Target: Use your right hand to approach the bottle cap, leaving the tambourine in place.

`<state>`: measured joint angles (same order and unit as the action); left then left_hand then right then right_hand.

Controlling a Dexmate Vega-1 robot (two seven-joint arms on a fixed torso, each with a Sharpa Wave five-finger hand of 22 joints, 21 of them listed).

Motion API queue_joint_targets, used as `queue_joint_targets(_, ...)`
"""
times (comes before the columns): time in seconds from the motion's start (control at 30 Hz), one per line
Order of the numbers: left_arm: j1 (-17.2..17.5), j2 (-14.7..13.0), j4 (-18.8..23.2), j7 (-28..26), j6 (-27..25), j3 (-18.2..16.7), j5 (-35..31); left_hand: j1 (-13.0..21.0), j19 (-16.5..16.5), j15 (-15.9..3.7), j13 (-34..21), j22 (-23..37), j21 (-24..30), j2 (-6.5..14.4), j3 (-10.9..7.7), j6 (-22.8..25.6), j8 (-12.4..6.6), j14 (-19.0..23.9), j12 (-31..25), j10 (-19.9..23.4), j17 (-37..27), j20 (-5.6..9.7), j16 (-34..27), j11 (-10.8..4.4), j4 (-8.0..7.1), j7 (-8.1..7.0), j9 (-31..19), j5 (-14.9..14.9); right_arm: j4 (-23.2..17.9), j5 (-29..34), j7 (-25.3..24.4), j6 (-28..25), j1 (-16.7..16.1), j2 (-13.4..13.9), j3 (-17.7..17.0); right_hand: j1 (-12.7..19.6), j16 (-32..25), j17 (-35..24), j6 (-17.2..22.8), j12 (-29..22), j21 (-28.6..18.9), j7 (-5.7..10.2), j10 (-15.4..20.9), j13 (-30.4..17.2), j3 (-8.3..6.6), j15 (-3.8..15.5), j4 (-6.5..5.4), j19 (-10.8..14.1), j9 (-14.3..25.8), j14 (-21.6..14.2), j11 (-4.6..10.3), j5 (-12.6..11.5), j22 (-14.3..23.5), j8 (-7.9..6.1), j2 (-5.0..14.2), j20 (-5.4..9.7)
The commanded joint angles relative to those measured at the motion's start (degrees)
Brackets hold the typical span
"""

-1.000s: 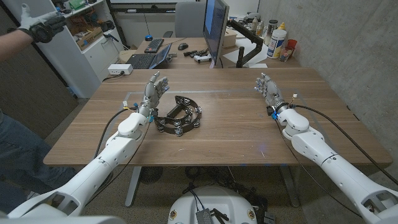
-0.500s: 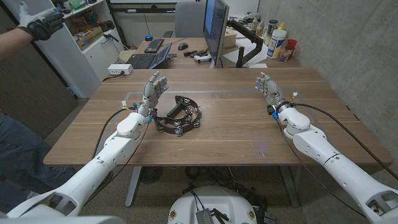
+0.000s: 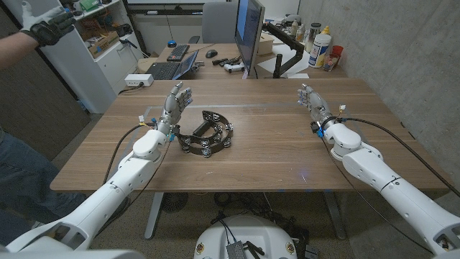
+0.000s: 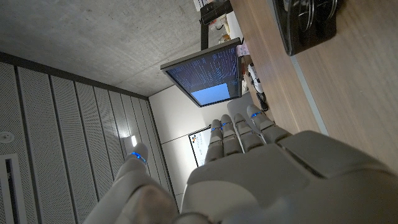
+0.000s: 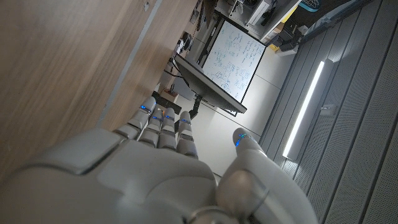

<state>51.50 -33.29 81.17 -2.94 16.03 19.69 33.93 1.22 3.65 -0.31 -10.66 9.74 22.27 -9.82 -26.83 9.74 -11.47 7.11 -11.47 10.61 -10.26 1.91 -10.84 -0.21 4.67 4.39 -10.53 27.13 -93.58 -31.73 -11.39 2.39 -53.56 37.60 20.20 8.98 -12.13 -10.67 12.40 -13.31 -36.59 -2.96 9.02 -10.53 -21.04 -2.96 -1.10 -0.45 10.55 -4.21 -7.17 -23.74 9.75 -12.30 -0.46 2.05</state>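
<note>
A black tambourine [image 3: 206,134] with metal jingles lies on the wooden table [image 3: 273,151] left of centre; a part of the tambourine [image 4: 308,22] is also in the left wrist view. My left hand [image 3: 177,101] stands just left of it, fingers apart and raised, holding nothing. Its palm fills the lower part of the left wrist view as the left hand [image 4: 249,174]. My right hand [image 3: 311,101] is over the table's far right part, well away from the tambourine, fingers spread and empty. The right wrist view looks along the palm of the right hand [image 5: 155,168] over bare wood.
Behind the table stands a desk with a monitor [image 3: 248,32], a laptop [image 3: 172,68] and bottles [image 3: 321,47]. A person stands at the left with a gloved hand [image 3: 50,30] raised. A concrete wall runs along the right.
My right arm has shifted slightly to the right, its hand still spread. The person's gloved hand is in about the same place. Tambourine and left hand are unmoved.
</note>
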Motion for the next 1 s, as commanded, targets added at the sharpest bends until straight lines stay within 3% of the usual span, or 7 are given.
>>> queue_joint_targets(0.03, 0.43, -0.3, 0.57, 0.07, 0.32, -0.12, -0.25, 0.55, -0.22, 0.18, -0.14, 0.2, -0.11, -0.09, 0.37, 0.66, -0.53, -0.13, -0.29, 0.53, -0.19, 2.42, -0.13, 0.05, 0.02, 0.09, -0.21, 0.44, -4.51, 1.47, -3.16, -4.73, -1.38, 2.5, -0.67, 0.77, 0.37, -0.05, 0.7, -0.16, 0.63, 0.11, 0.62, -0.21, -0.11, 0.55, 0.5, -0.76, 0.12, 0.13, 0.14, -0.38, 0.11, -0.23, 0.24, 1.66)
queue_joint_targets(0.63, 1.61, -1.08, 2.42, -0.41, 0.35, -0.57, -0.47, 0.69, -0.34, 0.09, -0.14, 0.24, -0.74, 0.1, 0.96, 1.02, -0.5, -0.52, -0.18, 0.39, -0.2, 2.23, -0.05, 0.01, 0.25, 0.03, -0.22, 0.86, -8.82, 2.57, -5.91, -12.27, -2.0, 5.33, -0.99, 1.73, 0.94, 0.11, 1.21, -0.01, 1.76, 0.71, 0.59, -0.24, -0.09, 0.76, 1.36, -1.66, 0.14, 1.15, 0.62, -0.84, 0.14, -0.07, 0.65, 1.36)
queue_joint_targets(1.0, 2.14, -1.49, 3.49, -1.06, 0.17, -0.87, -0.8, 0.76, -0.28, 0.12, -0.14, 0.26, -1.05, 0.19, 1.29, 1.06, -0.42, -0.54, -0.19, 0.45, -0.21, 2.28, -0.08, -0.1, 0.37, 0.05, -0.23, 1.1, -10.19, 2.55, -6.44, -14.0, -2.77, 6.45, -1.56, 2.01, 0.98, 0.12, 1.33, 0.03, 2.09, 0.94, 0.63, -0.25, -0.06, 0.79, 1.62, -1.73, 0.16, 1.2, 0.7, -0.98, 0.15, 0.02, 0.83, 1.2)
